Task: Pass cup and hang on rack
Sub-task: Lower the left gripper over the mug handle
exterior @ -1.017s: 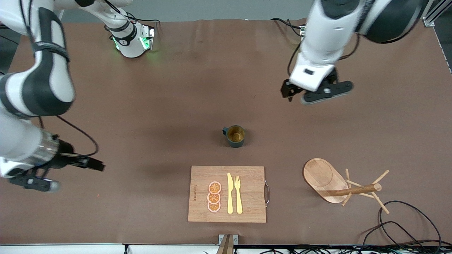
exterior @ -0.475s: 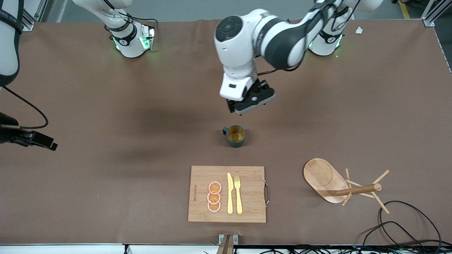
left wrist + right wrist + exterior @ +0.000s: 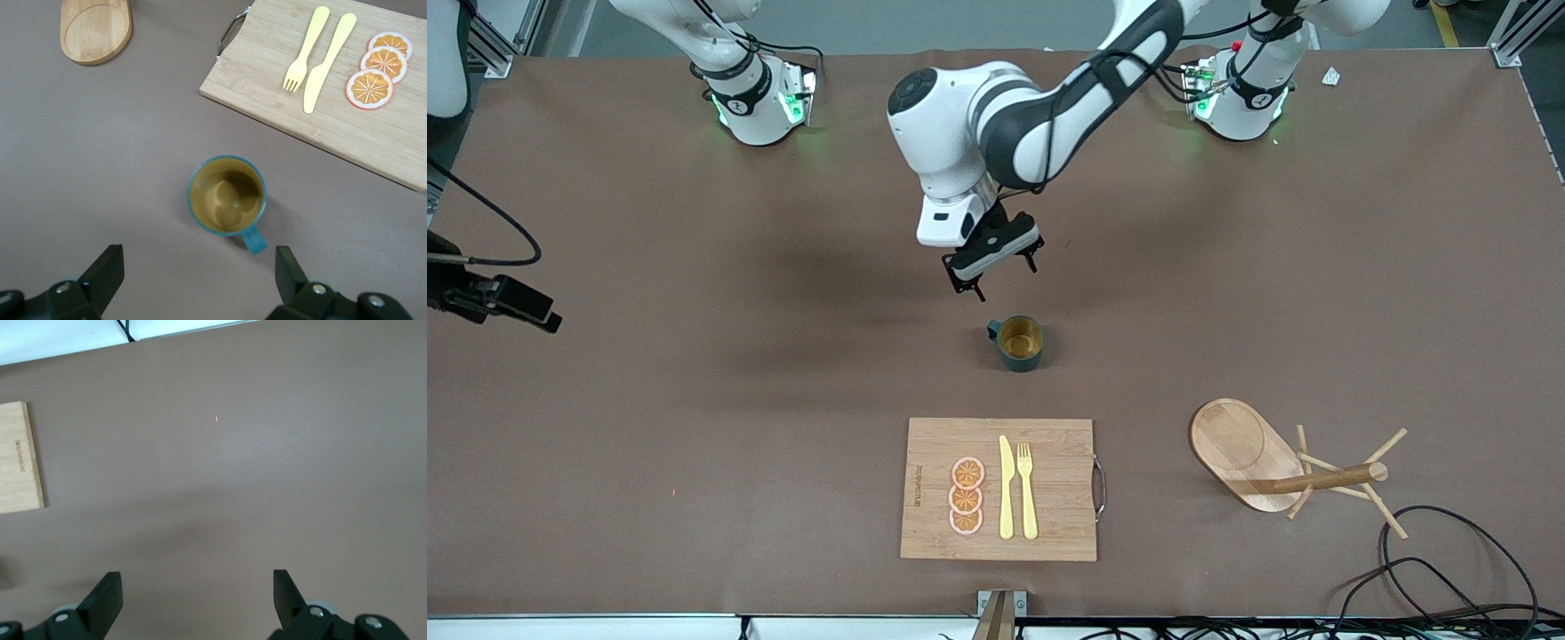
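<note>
The left claw (image 3: 992,270) hangs over the table (image 3: 694,444) just by the cup (image 3: 1020,342), with its two fingers spread wide and nothing in them. The right claw (image 3: 516,307) waits over the right arm's end of the table, also spread wide and empty.

Nearest the front camera lies the cutting board (image 3: 1049,533) with a yellow knife (image 3: 1006,489), a yellow fork (image 3: 1027,489) and three orange slices (image 3: 966,496). The rack (image 3: 1249,453) is beside the board, toward the left arm's end, and it stands upright, with the pegs (image 3: 1392,440) pointing out. A black cable (image 3: 1449,569) curls near it.

The cup stands upright a bit farther back than the board, apart from it, handle (image 3: 993,331) toward the right arm's end.

What could go wrong? If the left claw comes down a little off, a finger may hit the rim and knock the cup over. The cup is round and smooth, so it may slip or turn in a weak pinch. And hanging it may be hard if the rack gets knocked over.
</note>
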Controlling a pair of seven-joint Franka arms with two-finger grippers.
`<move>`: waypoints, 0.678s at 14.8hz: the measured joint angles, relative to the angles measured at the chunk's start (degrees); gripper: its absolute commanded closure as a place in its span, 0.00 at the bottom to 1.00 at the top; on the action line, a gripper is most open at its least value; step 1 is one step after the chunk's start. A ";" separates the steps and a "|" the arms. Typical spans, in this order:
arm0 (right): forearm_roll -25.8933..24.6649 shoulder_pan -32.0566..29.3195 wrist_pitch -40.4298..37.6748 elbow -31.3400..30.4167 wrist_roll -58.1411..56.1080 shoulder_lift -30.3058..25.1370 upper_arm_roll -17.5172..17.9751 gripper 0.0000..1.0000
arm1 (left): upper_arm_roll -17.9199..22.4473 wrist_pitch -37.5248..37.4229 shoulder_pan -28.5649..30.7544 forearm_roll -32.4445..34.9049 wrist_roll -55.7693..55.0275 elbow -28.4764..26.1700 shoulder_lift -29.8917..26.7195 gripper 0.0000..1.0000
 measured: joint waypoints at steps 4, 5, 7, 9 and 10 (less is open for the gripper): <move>-0.08 -0.03 0.82 -5.83 0.00 -5.53 -0.02 0.00 | 6.74 2.69 -6.86 1.85 -8.86 1.24 4.89 0.04; -0.09 -0.04 0.93 -7.33 0.00 -6.79 -0.03 0.00 | 9.21 3.88 -8.92 1.86 -11.05 1.43 5.68 0.05; -0.11 -0.04 1.16 -9.80 0.00 -8.90 -0.04 0.00 | 12.61 5.19 -11.69 1.87 -14.68 1.67 6.87 0.08; -0.11 -0.05 1.30 -11.20 0.00 -10.26 -0.04 0.00 | 14.42 5.76 -12.72 1.90 -18.95 2.82 8.68 0.09; -0.11 -0.05 1.36 -11.54 0.00 -10.61 -0.04 0.00 | 15.62 6.12 -13.26 1.94 -20.52 4.02 10.01 0.10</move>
